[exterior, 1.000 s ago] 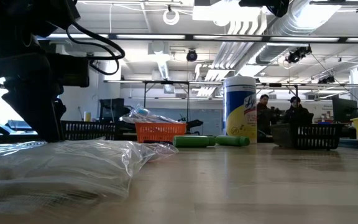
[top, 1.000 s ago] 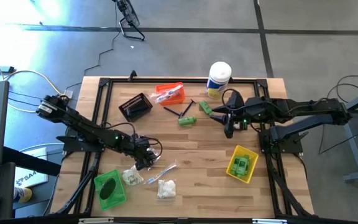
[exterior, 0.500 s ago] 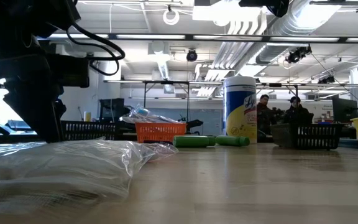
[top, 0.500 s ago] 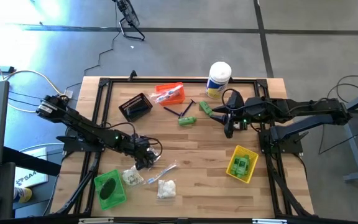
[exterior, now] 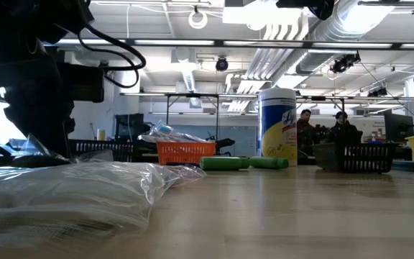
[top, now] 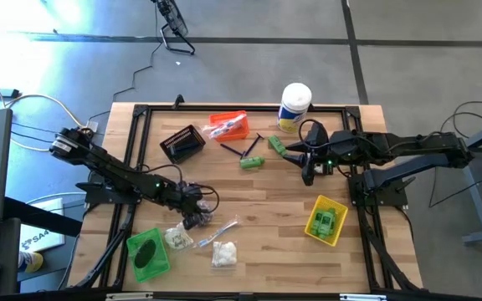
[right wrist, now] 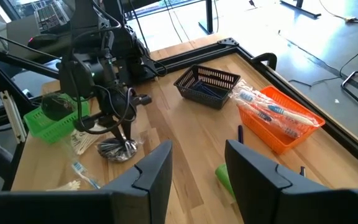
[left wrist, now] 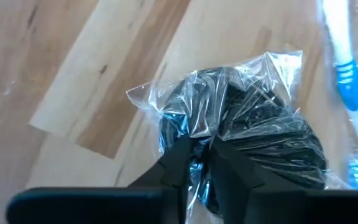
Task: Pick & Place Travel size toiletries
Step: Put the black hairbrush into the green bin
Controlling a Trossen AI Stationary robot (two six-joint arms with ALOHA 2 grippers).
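Dark bundle (left wrist: 253, 137) in clear wrap being pinched by left gripper (left wrist: 197, 163), fingers nearly together on wrap, at near-left of counter (top: 266, 201). Being crowded by green bin (top: 147, 253), puff bags (top: 223, 253), toothbrush packet (left wrist: 348, 87). Bundle being partly hidden in high view, shown clearly by wrist views. Right gripper (right wrist: 197, 163) being held with fingers apart, nothing between, near green bottles (top: 253, 161).

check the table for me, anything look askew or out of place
Yes. The black bin sits skewed to the table edges, and loose green bottles and thin black sticks lie scattered beside it. The left gripper pinches a dark bundle by its crumpled clear wrap. Nothing looks spilled or broken.
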